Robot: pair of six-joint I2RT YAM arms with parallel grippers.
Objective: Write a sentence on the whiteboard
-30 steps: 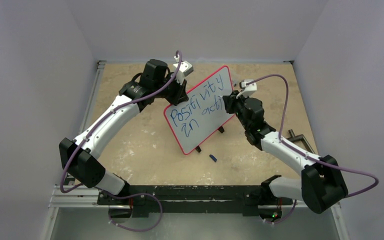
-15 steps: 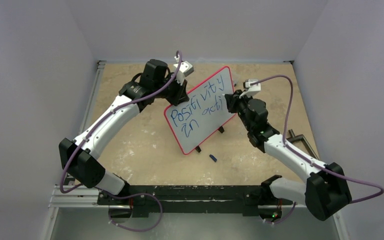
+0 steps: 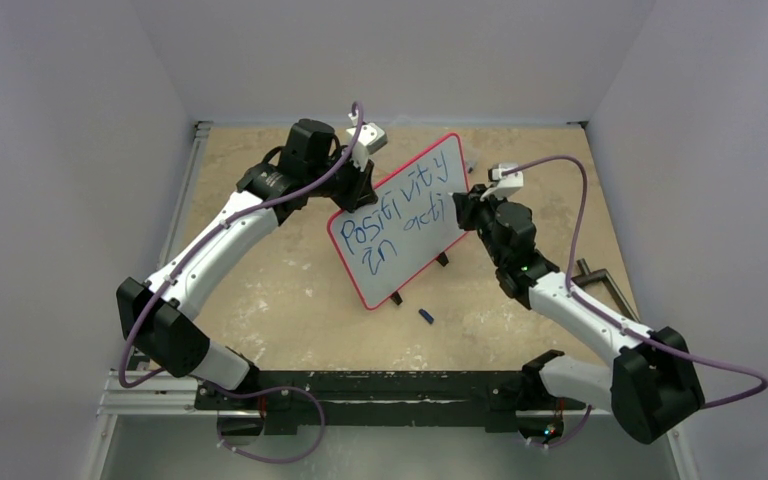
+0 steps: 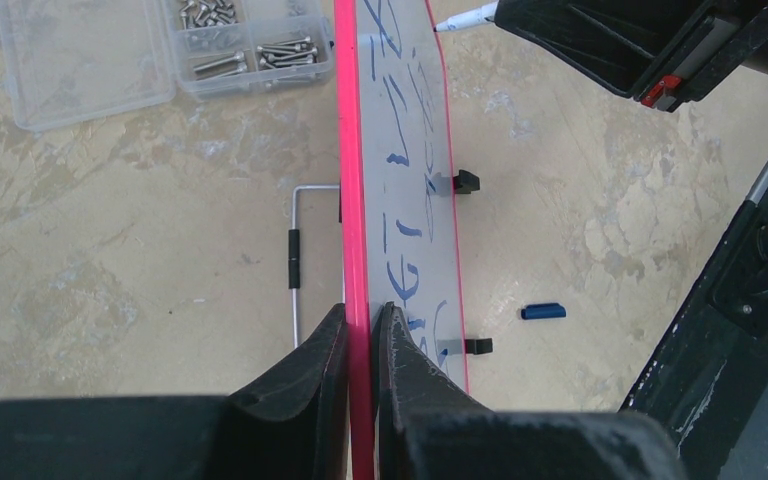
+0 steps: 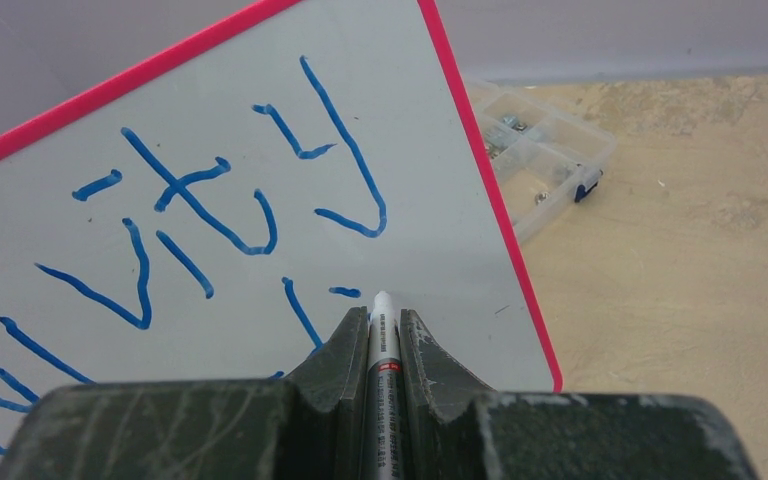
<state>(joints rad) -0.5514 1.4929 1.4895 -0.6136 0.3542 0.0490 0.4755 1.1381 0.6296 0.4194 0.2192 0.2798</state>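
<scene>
A: From above, where is the whiteboard (image 3: 400, 222)?

B: It stands tilted on the tan surface (image 3: 290, 300), propped on two black clip feet (image 3: 442, 258) along its lower edge. Blue handwriting covers its face: "Positivity" over "in acti". The left arm (image 3: 230, 230) reaches to the whiteboard's far-left edge, and the right arm (image 3: 570, 305) to its right edge. A small blue cap (image 3: 426, 316) lies near the whiteboard's lowest corner, on the written side.

A: And the left wrist camera?

B: There the whiteboard is seen edge-on. The left fingers (image 4: 310, 375) are narrowed to a pinch on its red frame (image 4: 352, 200), one on each side. Behind the whiteboard sit a clear box of screws (image 4: 160, 50) and a thin wire stand (image 4: 295, 250) that runs up to the back of the frame. On the written side, the tip of a marker (image 4: 465, 17) is at the whiteboard's face.

A: The right wrist camera?

B: The right fingers (image 5: 345, 350) are clamped on that marker. Its white tip points at the whiteboard's face, just below the "y" and beside a short blue stroke. Whether the tip touches, I cannot tell. The clear box shows past the whiteboard's right edge.
</scene>
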